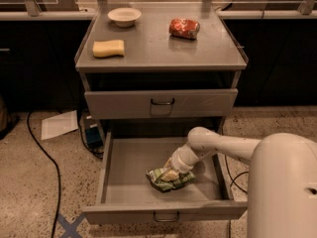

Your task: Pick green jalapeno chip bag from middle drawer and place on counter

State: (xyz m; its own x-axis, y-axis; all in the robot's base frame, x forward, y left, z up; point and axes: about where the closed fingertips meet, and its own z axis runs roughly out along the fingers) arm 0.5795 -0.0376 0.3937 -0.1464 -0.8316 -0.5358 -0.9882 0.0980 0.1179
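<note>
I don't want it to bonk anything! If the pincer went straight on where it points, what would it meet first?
The green jalapeno chip bag. The pincer points down-left into the open middle drawer and is right at the bag; the drawer floor probably comes next.
</note>
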